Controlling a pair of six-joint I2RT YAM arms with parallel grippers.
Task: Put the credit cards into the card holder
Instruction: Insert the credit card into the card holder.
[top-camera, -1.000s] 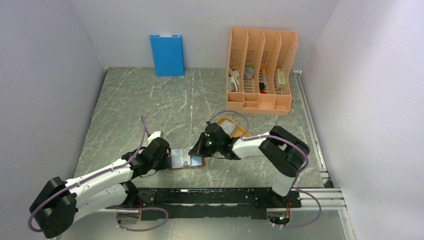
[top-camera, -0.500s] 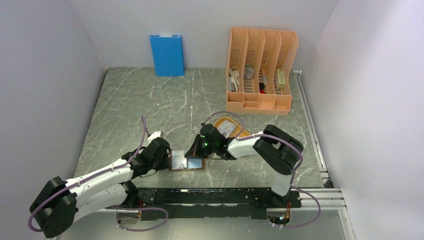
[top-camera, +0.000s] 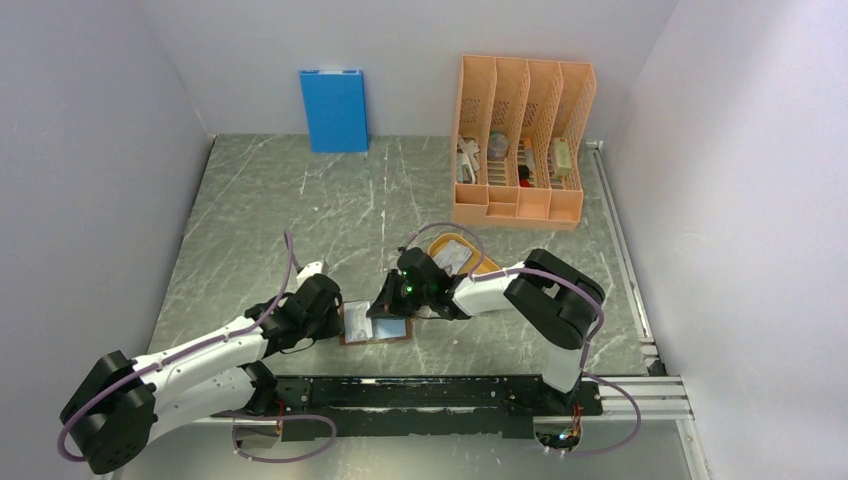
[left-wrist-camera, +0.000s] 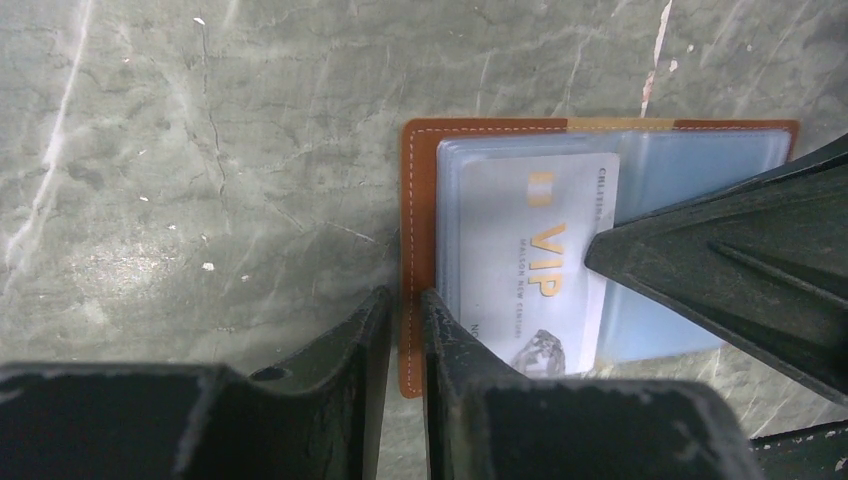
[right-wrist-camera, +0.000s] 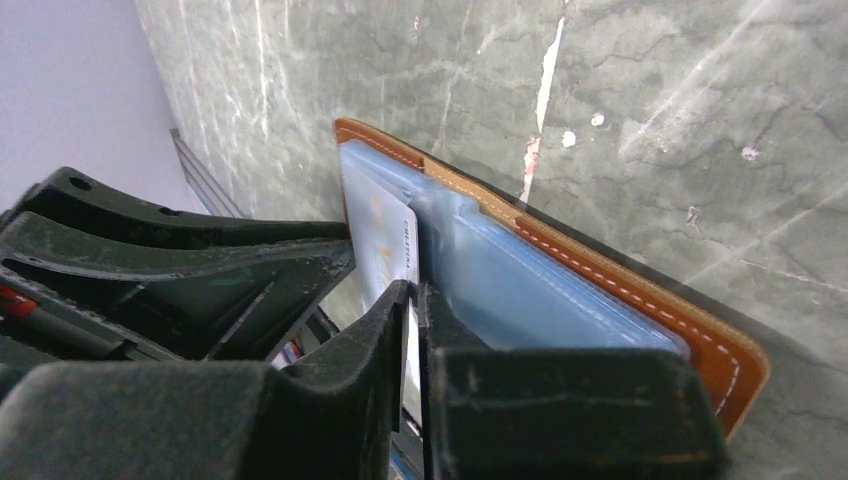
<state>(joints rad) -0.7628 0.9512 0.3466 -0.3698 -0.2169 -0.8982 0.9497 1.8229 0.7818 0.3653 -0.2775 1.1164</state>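
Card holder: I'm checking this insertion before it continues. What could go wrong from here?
The card looks only partly inside the clear sleeve; if the right gripper releases now, it may stick out or slip back. The left gripper pinches just the card holder's thin leather edge, so a harder push could drag it free.

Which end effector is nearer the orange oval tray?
Right. The right end effector is over the card holder, just left of the orange oval tray; the left end effector grips the holder's left edge, farther away.
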